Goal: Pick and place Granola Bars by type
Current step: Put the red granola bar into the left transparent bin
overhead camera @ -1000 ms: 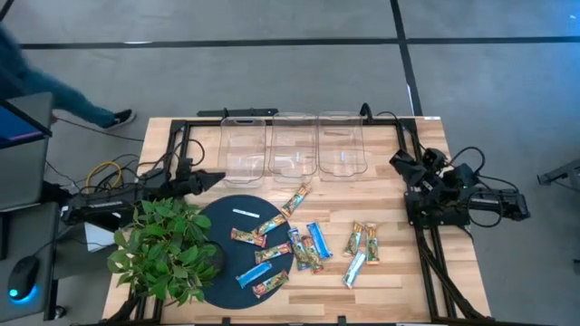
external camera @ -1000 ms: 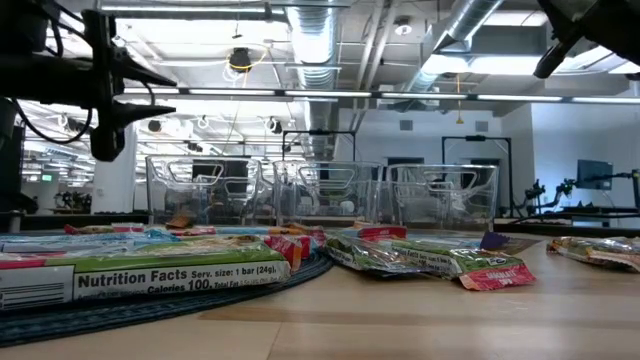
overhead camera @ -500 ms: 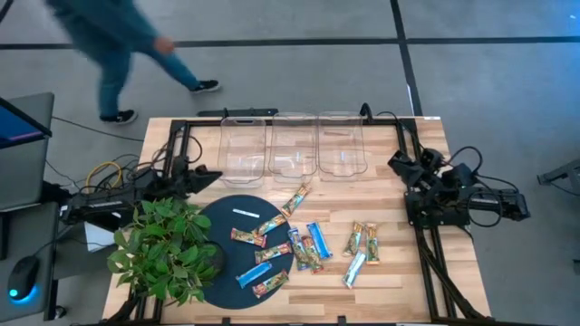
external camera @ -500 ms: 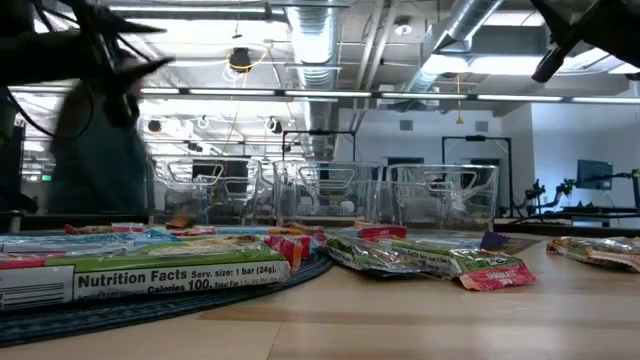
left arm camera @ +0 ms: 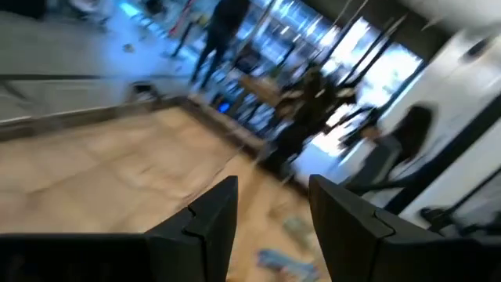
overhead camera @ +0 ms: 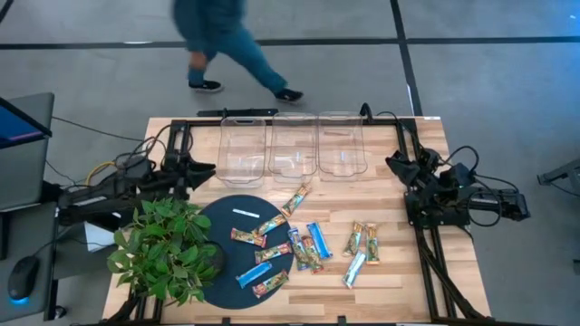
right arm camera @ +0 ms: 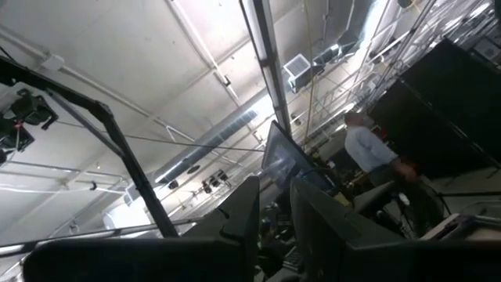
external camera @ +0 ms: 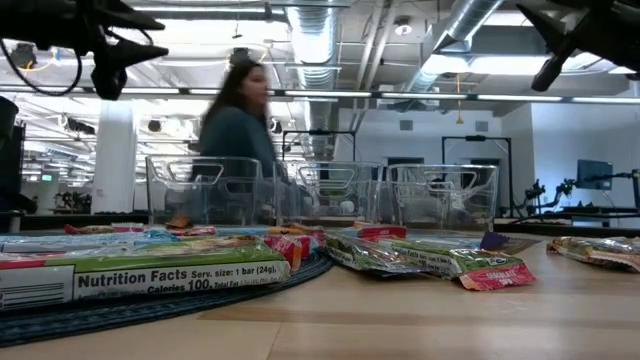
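Several granola bars lie flat near the table's middle: blue ones point(overhead camera: 318, 240), red-brown and orange ones point(overhead camera: 246, 237), green-tan ones point(overhead camera: 353, 239) and a silvery one point(overhead camera: 354, 268). Some lie on a dark round mat point(overhead camera: 217, 272), the others on the bare wood. In the low view the nearest bar point(external camera: 150, 275) shows its label. My left gripper point(overhead camera: 210, 168) hovers open at the table's left, pointing level, well above the bars point(left arm camera: 274, 192). My right gripper point(overhead camera: 391, 163) waits at the right side, tilted upward, its fingers a narrow gap apart with nothing between them point(right arm camera: 274, 196).
Three clear bins point(overhead camera: 243, 149) point(overhead camera: 294, 147) point(overhead camera: 342, 145) stand in a row at the far edge. A leafy plant point(overhead camera: 163, 249) fills the near left corner beside the mat. A thin white strip point(overhead camera: 245, 213) lies on the mat. A person point(overhead camera: 222, 36) walks past beyond the table.
My left gripper has risen and drawn slightly toward the table's far left, rolling about its own line as it went; its fingers stay open and hold nothing. The person has walked from the left toward the middle behind the table. The bars have not moved.
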Available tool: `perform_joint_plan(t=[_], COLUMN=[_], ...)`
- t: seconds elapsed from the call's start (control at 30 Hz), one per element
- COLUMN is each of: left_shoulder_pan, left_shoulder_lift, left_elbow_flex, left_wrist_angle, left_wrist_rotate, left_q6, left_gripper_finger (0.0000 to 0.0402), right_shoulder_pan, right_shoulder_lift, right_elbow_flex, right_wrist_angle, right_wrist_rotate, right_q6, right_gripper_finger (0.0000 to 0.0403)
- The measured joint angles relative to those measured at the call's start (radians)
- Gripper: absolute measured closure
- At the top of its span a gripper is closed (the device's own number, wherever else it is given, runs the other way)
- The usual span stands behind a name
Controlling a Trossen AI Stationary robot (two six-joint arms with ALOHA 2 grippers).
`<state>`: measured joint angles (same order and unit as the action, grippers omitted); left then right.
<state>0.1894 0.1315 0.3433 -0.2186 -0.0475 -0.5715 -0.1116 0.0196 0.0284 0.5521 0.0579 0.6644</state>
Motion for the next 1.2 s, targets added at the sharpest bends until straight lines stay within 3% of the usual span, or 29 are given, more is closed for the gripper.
perform_joint_plan(t=[0.17, 0.4, 0.6, 0.8, 1.2], left_shoulder_pan=[0.000, 0.000, 0.007, 0.028, 0.052], left_shoulder_lift=[0.138, 0.449, 0.718, 0.950, 1.190], left_elbow_flex=[0.059, 0.159, 0.305, 0.482, 0.684], left_wrist_angle=[-0.040, -0.035, -0.051, -0.197, -0.446], left_wrist_rotate=[-0.003, 0.077, 0.133, 0.213, 0.296], left_q6=[0.101, 0.286, 0.479, 0.628, 0.785], left_gripper_finger=[0.0249, 0.0249, 0.0249, 0.0249, 0.0249], right_shoulder_pan=[0.000, 0.000, 0.000, 0.000, 0.000], right_shoulder_lift=[0.000, 0.000, 0.000, 0.000, 0.000], right_elbow_flex=[0.000, 0.000, 0.000, 0.000, 0.000], right_wrist_angle=[-0.001, -0.020, -0.054, -0.053, -0.182], right_wrist_rotate=[0.029, 0.055, 0.056, 0.056, 0.053], right_q6=[-0.002, -0.016, -0.012, -0.010, 0.015], right_gripper_finger=[0.0332, 0.0332, 0.0332, 0.0332, 0.0332])
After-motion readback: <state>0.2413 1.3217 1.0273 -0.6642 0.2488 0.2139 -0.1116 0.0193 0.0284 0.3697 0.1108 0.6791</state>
